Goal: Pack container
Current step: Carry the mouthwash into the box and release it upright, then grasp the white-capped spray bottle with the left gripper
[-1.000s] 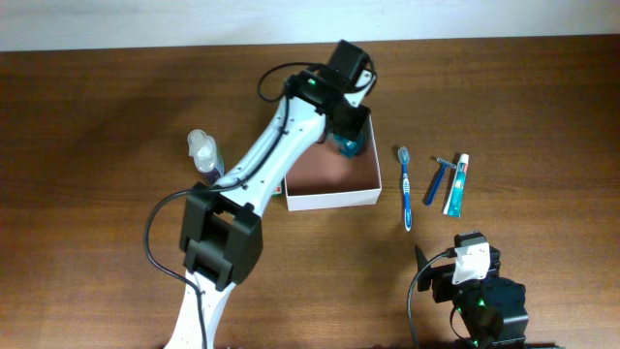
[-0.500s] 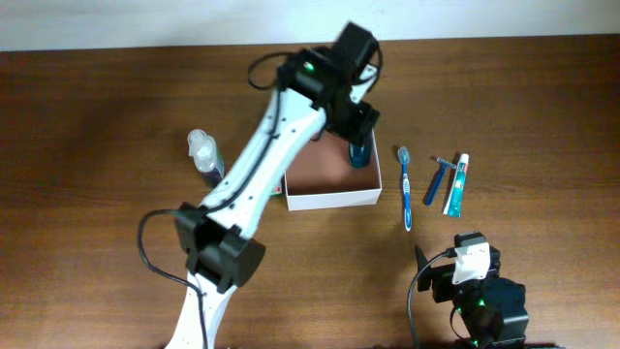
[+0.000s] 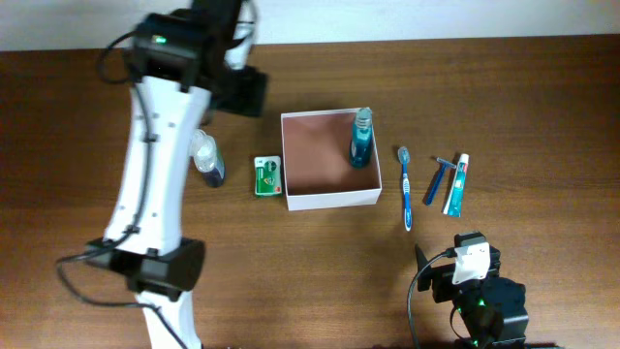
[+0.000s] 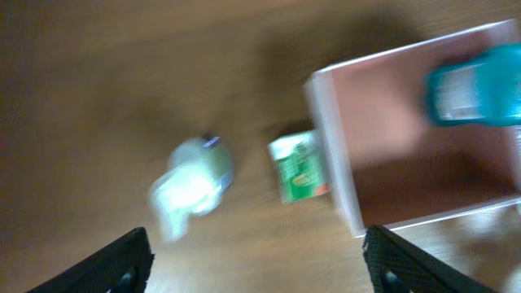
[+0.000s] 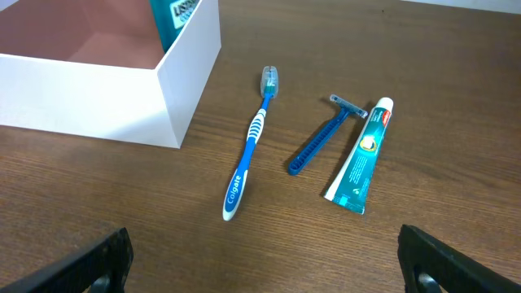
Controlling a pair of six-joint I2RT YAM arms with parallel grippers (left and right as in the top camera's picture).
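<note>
The container (image 3: 329,197) is a white-walled box with a pinkish-brown floor at the table's centre. A blue mouthwash bottle (image 3: 361,139) stands in its right rear corner. My left gripper (image 3: 242,92) hovers left of the container, open and empty. In the blurred left wrist view its gripper (image 4: 260,268) hangs above a clear bottle (image 4: 191,183) and a green packet (image 4: 299,167), with the container (image 4: 334,138) to the right. My right gripper (image 5: 269,260) rests open near the front edge, facing a toothbrush (image 5: 252,146), a razor (image 5: 321,138) and a toothpaste tube (image 5: 362,159).
The clear bottle (image 3: 205,155) and green packet (image 3: 267,175) lie just left of the container. The toothbrush (image 3: 405,189), razor (image 3: 438,179) and toothpaste (image 3: 456,184) lie in a row to its right. The right gripper (image 3: 457,254) sits at the front right.
My left gripper opened, left the blue bottle standing in the container, and the arm swung left and back. The right arm has not moved.
</note>
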